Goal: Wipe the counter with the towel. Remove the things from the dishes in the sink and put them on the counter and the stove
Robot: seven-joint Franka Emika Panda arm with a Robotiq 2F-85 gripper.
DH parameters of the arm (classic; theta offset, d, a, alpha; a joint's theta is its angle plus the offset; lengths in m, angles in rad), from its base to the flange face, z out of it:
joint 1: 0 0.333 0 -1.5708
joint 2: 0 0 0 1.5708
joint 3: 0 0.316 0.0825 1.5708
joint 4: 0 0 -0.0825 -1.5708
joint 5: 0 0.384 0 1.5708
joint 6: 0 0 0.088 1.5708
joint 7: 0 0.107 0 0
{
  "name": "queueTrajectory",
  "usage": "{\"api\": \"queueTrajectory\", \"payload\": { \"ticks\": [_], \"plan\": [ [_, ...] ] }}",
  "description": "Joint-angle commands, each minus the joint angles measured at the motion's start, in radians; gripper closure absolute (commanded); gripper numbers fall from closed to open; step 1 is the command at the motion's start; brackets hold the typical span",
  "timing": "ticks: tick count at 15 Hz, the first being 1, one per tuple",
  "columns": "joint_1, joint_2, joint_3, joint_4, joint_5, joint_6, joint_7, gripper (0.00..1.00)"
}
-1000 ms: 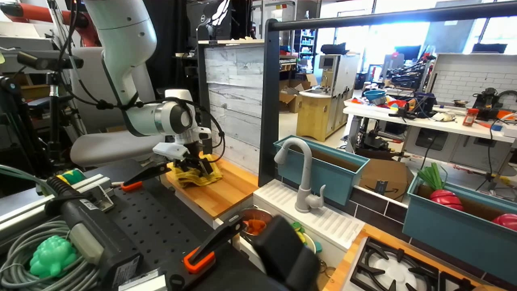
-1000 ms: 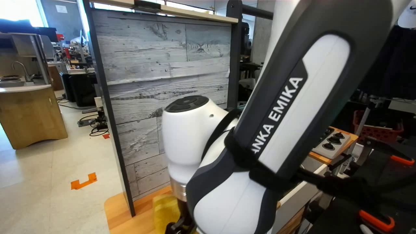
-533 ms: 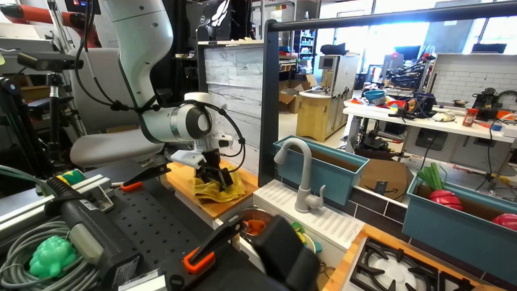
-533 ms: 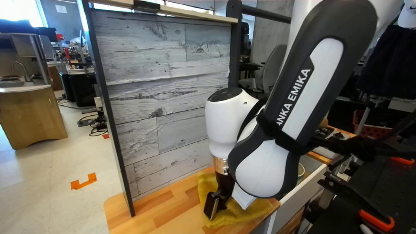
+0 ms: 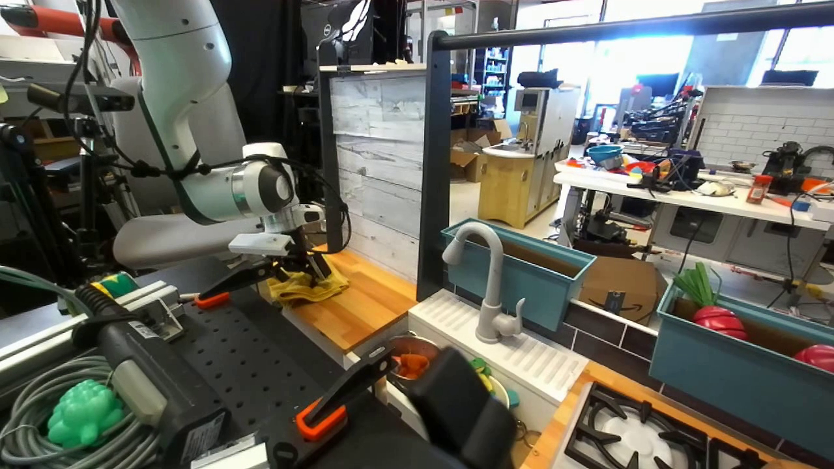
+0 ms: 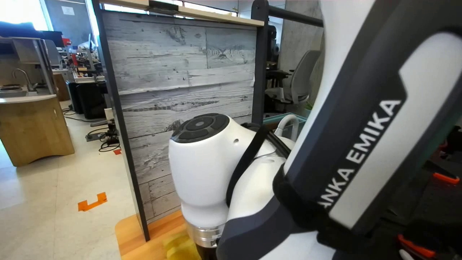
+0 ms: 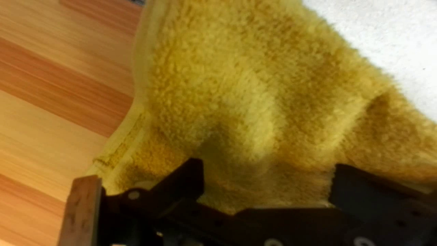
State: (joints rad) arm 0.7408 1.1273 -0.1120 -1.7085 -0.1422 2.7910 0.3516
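Note:
The yellow towel (image 5: 311, 288) lies bunched on the wooden counter (image 5: 368, 306), near the end away from the sink. My gripper (image 7: 268, 171) points down onto it, fingers wide apart, with folds of the towel (image 7: 245, 85) filling the gap but not pinched. In an exterior view the arm hides most of the towel (image 6: 180, 247). The white sink (image 5: 554, 368) stands beside the counter. In it are a metal pot (image 5: 427, 344) with orange pieces (image 5: 412, 366) and a bowl (image 5: 500, 393) with green and yellow pieces (image 5: 483, 372). Further along is the black-grated stove (image 5: 642, 433).
A grey wood-look panel (image 5: 378, 156) rises along the counter's back edge. The grey faucet (image 5: 492, 286) stands over the sink. Teal bins (image 5: 521, 273) hang behind. A black perforated table (image 5: 254, 352) with orange-handled clamps (image 5: 322, 420) borders the counter's front.
The towel and gripper first slid along the counter toward the sink, then back away from it, ending slightly past where they were one second ago. The jaws stayed wide.

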Motion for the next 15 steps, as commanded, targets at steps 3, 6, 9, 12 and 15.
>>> {"api": "queueTrajectory", "payload": {
  "ticks": [3,6,9,12,15],
  "plan": [
    [-0.064,-0.006,-0.089,-0.086,0.028,-0.006,0.041,0.00],
    [-0.113,-0.019,-0.170,-0.144,0.038,-0.002,0.088,0.00],
    [-0.172,0.016,-0.196,-0.116,0.021,0.013,0.073,0.00],
    [-0.168,0.021,-0.134,-0.062,-0.012,0.007,0.027,0.00],
    [-0.104,-0.004,-0.077,-0.046,-0.056,0.004,0.001,0.00]
  ]
}}
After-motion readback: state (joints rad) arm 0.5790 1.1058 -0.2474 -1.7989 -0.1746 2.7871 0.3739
